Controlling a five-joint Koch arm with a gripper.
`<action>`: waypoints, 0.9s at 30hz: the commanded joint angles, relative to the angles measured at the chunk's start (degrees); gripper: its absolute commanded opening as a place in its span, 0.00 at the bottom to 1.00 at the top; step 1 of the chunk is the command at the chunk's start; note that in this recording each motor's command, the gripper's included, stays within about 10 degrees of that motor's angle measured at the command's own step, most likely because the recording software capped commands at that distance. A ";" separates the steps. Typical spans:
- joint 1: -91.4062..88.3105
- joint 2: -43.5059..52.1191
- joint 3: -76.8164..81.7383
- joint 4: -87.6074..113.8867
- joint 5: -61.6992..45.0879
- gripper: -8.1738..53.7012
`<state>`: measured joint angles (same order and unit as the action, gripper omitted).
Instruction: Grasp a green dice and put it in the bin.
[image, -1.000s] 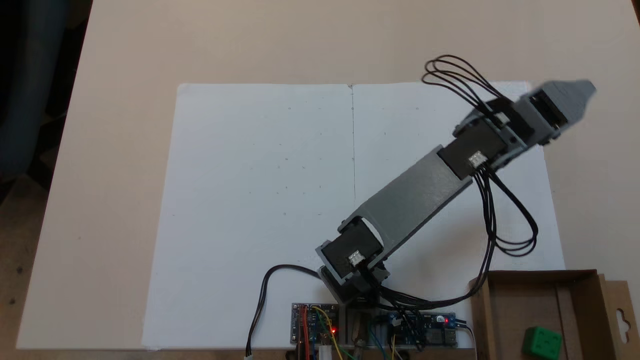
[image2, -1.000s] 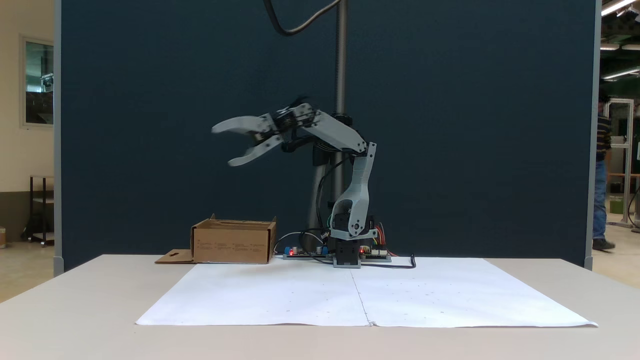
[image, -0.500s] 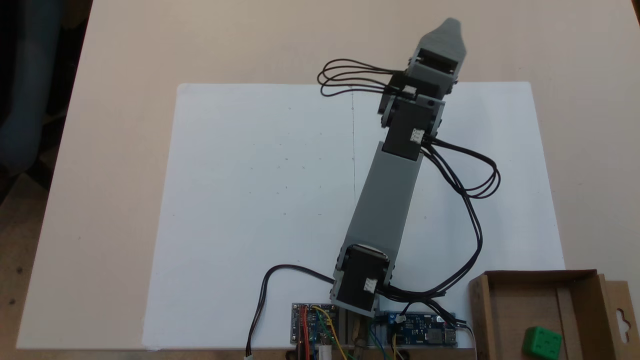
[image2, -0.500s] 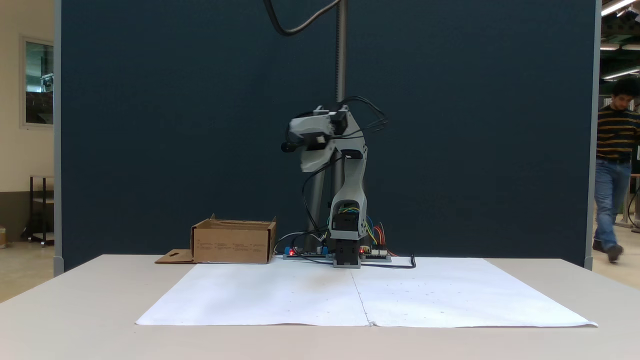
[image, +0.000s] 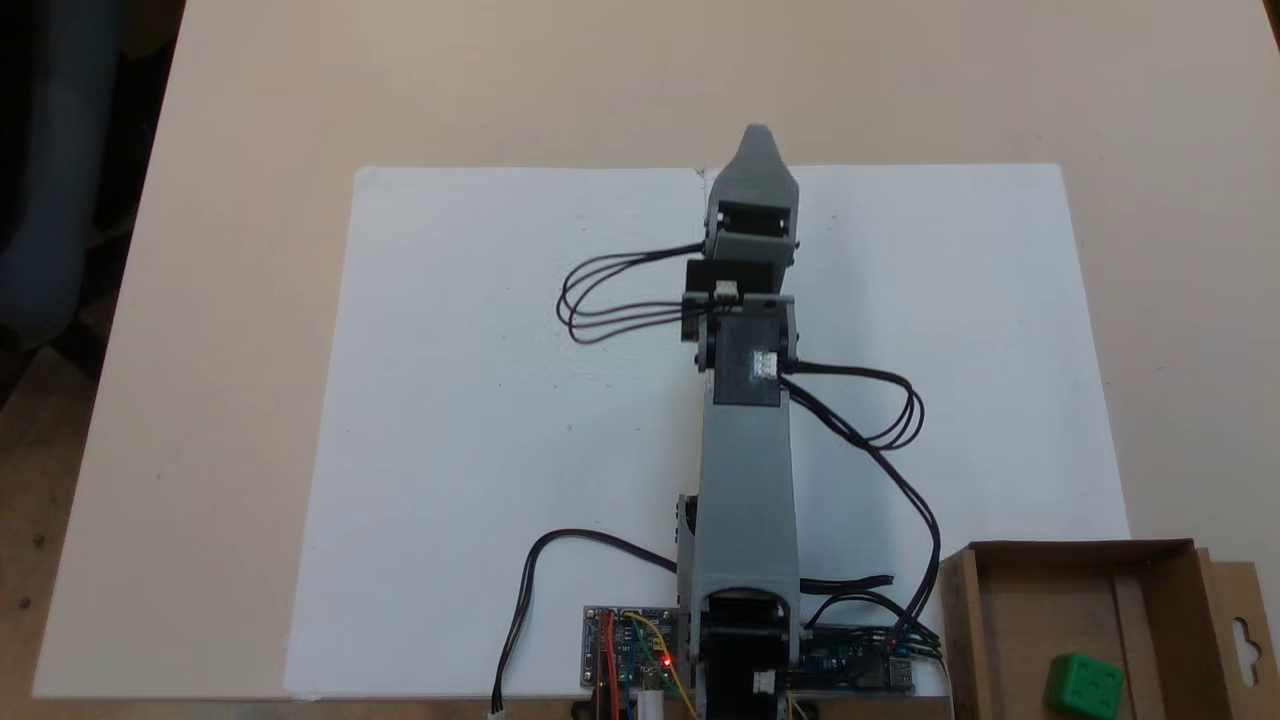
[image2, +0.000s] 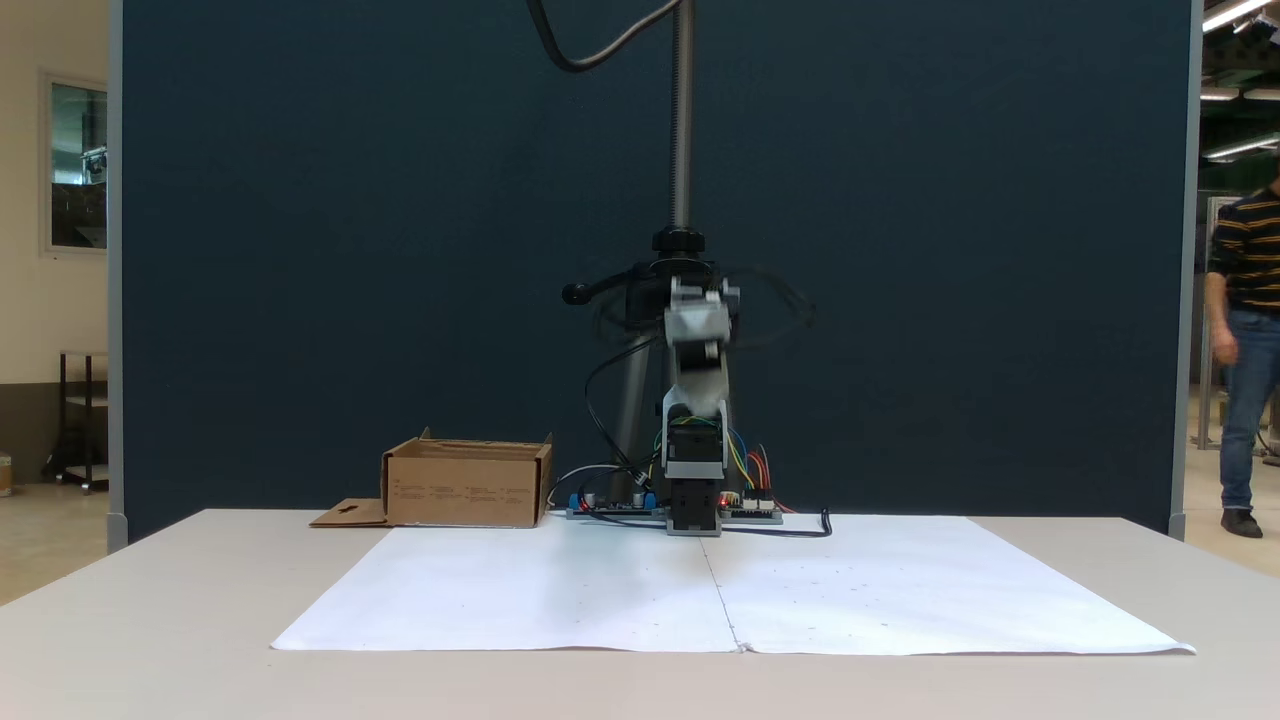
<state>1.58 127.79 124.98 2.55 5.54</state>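
Arm (image: 748, 470) stretched straight out from its base over the middle seam of the white paper (image: 480, 400), seen from above; the gripper (image: 755, 150) points at the paper's far edge and is held well clear of the sheet. From the front camera the arm faces the lens head-on (blurred around the wrist), so the gripper (image2: 697, 322) shows as one grey block high above the base. Its jaws lie one behind the other in both fixed views, so whether they are apart or together cannot be told. Nothing green is seen at the tip. The dice (image: 1083, 685) sits inside the bin (image: 1010, 590), near the middle of its visible lower edge in the top-down view, well apart from the gripper. In the front view the bin (image2: 467, 487) stands left of the base. A person (image2: 1245, 340) stands at the right edge behind the screen.
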 joint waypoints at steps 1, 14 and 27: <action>-0.09 4.39 2.29 -9.65 -1.14 0.81; -0.26 8.09 29.53 -32.15 -7.21 0.81; -0.79 8.17 50.89 -56.41 -9.40 0.81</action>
<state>0.00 129.20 173.76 -46.05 0.44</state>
